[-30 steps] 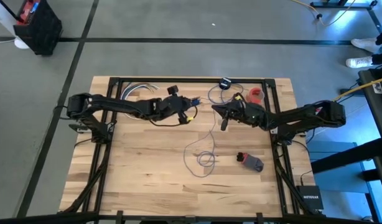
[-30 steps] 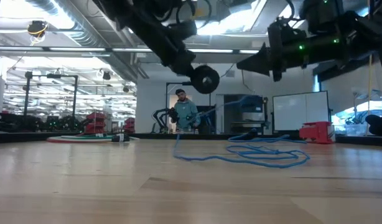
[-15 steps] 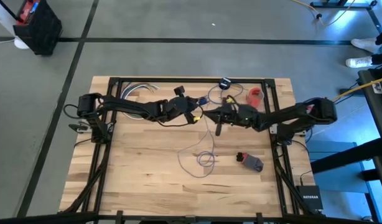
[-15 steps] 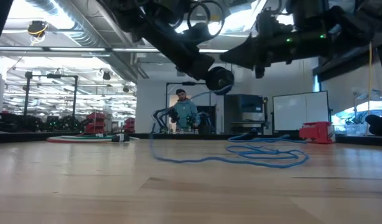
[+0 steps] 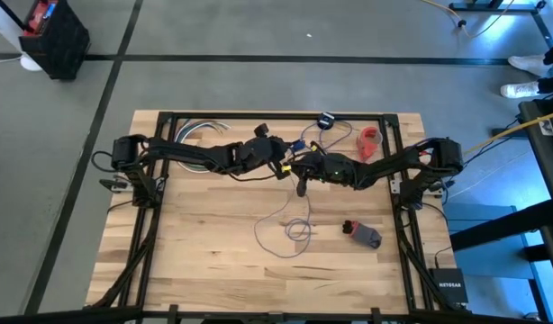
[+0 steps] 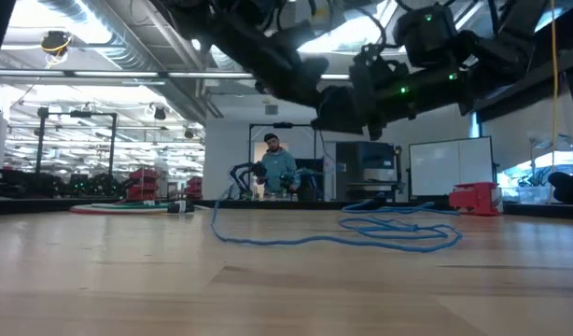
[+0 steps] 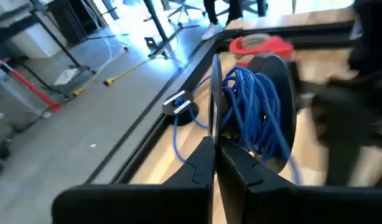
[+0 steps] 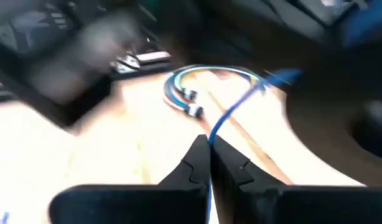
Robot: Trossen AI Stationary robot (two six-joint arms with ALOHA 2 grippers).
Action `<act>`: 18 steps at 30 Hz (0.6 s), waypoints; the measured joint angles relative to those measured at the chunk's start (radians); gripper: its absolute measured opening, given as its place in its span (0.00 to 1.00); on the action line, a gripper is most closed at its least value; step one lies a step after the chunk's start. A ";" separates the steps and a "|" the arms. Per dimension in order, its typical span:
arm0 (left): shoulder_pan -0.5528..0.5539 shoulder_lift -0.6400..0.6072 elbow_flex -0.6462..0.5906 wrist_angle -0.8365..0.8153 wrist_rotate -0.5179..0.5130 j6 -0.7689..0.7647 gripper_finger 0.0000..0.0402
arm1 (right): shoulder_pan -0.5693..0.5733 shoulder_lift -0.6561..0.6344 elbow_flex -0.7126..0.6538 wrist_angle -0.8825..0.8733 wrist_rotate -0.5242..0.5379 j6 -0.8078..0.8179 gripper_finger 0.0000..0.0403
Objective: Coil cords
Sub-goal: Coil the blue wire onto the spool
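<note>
- High view: cord point(image 5: 285, 225) lies mostly loose on the counter point(image 5: 195, 252), in a small tangle of loops with one strand rising from it towards the two pincers. Left pincer point(image 5: 288, 165) and right pincer point(image 5: 299, 169) meet just beside each other, above the tangle. A grey and red object point(image 5: 364, 235) sits beside the loops, apart from them; a red thing point(image 5: 370, 138) lies near the counter's far edge, beyond the right arm.
- Low view: blue cord point(image 6: 361, 233) trails across the counter in a long slack line and a heap of loops, so much of it is, by my reading, not yet coiled. Both arms hang above the heap; a red box point(image 6: 474, 198) stands past the heap, and a person point(image 6: 277, 170) stands in the room behind.
- Left wrist view: left pincer point(image 7: 214, 152) is shut tight on the rim of a black spool point(image 7: 265, 106) that already carries several turns of blue cord point(image 7: 256, 112). Winding has begun.
- Right wrist view: right pincer point(image 8: 208, 146) is shut narrow on a single strand of cord point(image 8: 241, 106) that runs off towards the spool side. A bundle of cables point(image 8: 191, 84) lies on the counter beyond.
- Judgement: early to middle; the slack on the counter still needs feeding onto the spool.
</note>
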State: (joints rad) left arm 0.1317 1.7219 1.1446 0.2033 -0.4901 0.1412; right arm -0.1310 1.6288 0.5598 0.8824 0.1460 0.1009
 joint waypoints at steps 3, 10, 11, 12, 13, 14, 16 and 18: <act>-0.011 -0.035 0.000 -0.013 0.065 -0.039 0.00 | 0.000 0.004 0.000 -0.031 0.032 -0.007 0.01; -0.060 -0.123 -0.002 -0.128 0.098 -0.059 0.00 | 0.002 -0.005 0.000 -0.090 0.102 -0.061 0.01; -0.064 -0.133 -0.002 -0.153 0.099 -0.059 0.00 | 0.002 -0.009 0.001 -0.103 0.114 -0.070 0.01; -0.068 -0.144 -0.002 -0.178 0.106 -0.059 0.00 | 0.003 -0.016 0.001 -0.122 0.125 -0.080 0.01; -0.071 -0.152 -0.002 -0.201 0.107 -0.059 0.00 | 0.002 -0.021 0.001 -0.132 0.142 -0.087 0.01; -0.073 -0.159 -0.002 -0.219 0.107 -0.061 0.00 | 0.002 -0.028 0.002 -0.146 0.156 -0.095 0.01; -0.073 -0.164 -0.002 -0.245 0.108 -0.064 0.00 | 0.003 -0.044 0.002 -0.190 0.176 -0.109 0.01; -0.072 -0.164 -0.002 -0.245 0.105 -0.063 0.00 | 0.002 -0.059 0.002 -0.221 0.193 -0.119 0.01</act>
State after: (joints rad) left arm 0.0600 1.5578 1.1427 -0.0421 -0.3853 0.0778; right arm -0.1289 1.5702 0.5613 0.6616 0.3391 -0.0182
